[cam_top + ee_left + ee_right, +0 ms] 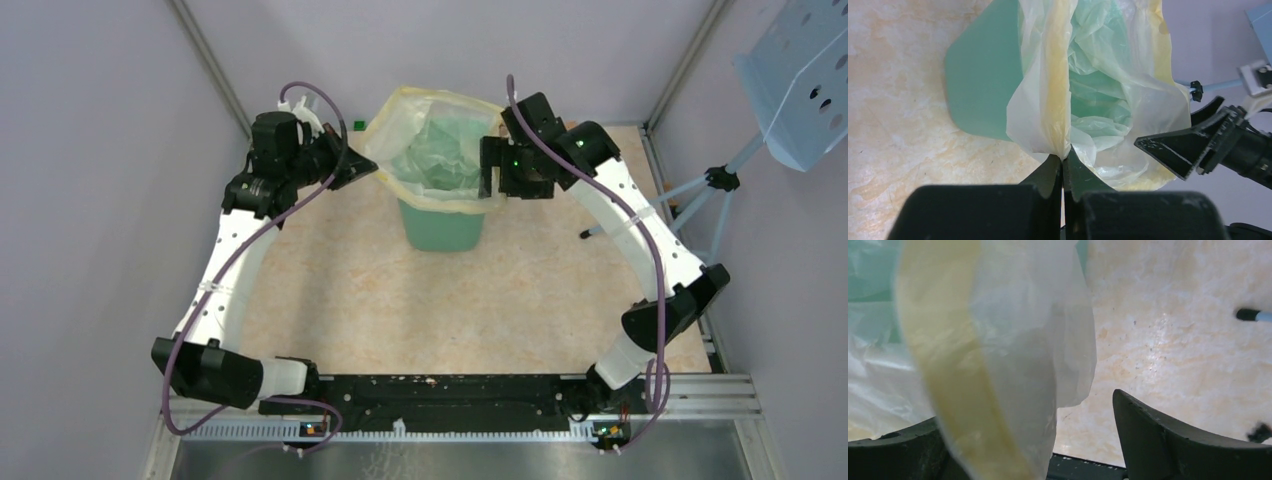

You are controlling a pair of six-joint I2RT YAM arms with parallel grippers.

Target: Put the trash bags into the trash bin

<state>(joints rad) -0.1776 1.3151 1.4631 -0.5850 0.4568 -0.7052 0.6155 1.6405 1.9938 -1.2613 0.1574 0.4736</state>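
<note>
Pale grey walls (pixel 100 150) close in a marbled beige desk (pixel 520 300). From the top camera we see the mint-green trash bin (pixel 440 228) standing upright toward the far middle of the desk. The translucent pale-yellow trash bag (pixel 430 120) sits inside it, with crumpled film down in the bin and its yellower rim band spread wider than the mouth and lapping over the near edge. The left end effector (pixel 360 168) meets the bag's left rim and the right end effector (pixel 492 168) stands at its right rim, so the arms flank the bin. Off the desk on the right, a light blue perforated panel (pixel 800 80) sits on a tripod (pixel 700 195). In the left wrist view, we find the left end effector's two fingers pressed together with a fold of the bag's rim band pinched at their tips; the film rises from there over the bin's green wall, and one black finger of the right end effector shows across the opening, near the far rim. In the right wrist view, we see the right end effector's fingers set wide apart, gripping nothing. The bag's rim band hangs loose between them, draped in front of the finger on the left of the picture and apart from the other, with bare desk behind.
</note>
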